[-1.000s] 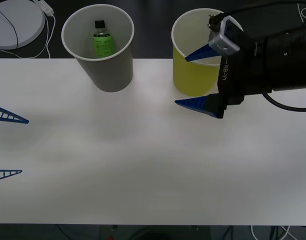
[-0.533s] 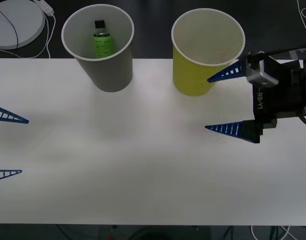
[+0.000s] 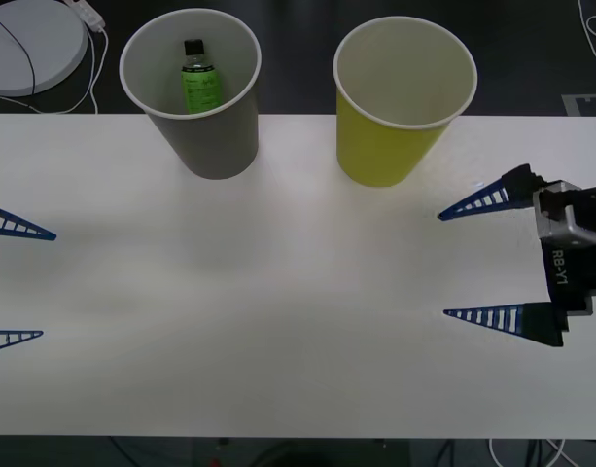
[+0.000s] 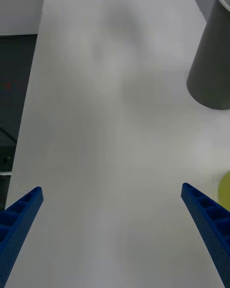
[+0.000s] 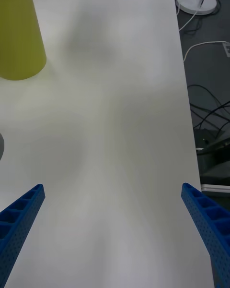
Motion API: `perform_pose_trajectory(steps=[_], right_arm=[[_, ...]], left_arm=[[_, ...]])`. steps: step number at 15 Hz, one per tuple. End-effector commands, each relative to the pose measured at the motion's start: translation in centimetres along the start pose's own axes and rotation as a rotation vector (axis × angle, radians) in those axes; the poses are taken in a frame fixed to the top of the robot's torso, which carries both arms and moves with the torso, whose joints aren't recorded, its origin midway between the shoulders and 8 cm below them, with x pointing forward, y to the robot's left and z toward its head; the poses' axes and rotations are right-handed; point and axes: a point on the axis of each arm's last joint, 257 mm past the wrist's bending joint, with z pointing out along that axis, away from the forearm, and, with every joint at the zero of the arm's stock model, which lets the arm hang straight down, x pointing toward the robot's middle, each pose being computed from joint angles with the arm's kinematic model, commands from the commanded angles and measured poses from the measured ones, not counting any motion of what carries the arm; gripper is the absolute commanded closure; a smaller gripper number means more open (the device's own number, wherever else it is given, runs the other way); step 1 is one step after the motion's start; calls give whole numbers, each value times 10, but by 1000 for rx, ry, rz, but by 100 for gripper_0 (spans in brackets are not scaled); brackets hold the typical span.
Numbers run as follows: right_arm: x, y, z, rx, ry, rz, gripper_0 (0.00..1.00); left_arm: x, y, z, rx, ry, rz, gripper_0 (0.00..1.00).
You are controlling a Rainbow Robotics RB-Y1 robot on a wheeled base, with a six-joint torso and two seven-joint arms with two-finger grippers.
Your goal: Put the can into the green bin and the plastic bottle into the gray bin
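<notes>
Front view, left to right: the left gripper (image 3: 20,284) waits spread wide and empty at the table (image 3: 278,311) edge; the plastic bottle (image 3: 198,76) stands inside the gray bin (image 3: 215,141); the green bin (image 3: 380,146) follows; the right gripper (image 3: 473,263) hovers wide open, holding nothing.

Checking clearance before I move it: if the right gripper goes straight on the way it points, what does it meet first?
Probably nothing on the table: the open right gripper points across bare tabletop toward the left gripper, passing in front of both bins.
</notes>
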Motion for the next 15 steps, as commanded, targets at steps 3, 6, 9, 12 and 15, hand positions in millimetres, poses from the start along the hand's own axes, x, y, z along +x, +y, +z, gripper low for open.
perform_pose_trajectory(steps=[3,6,9,12,15], right_arm=[[2,25,0,-36,-27,40,0],[0,35,-1,-49,-52,58,0],[-6,28,-3,-14,-88,56,0],[-10,18,-3,31,-109,55,0],[-11,17,-3,38,-117,57,0]], left_arm=[[0,0,0,0,0,0,0],[0,0,0,0,0,0,0],[0,0,0,0,0,0,0],[0,0,0,0,0,0,0],[0,0,0,0,0,0,0]])
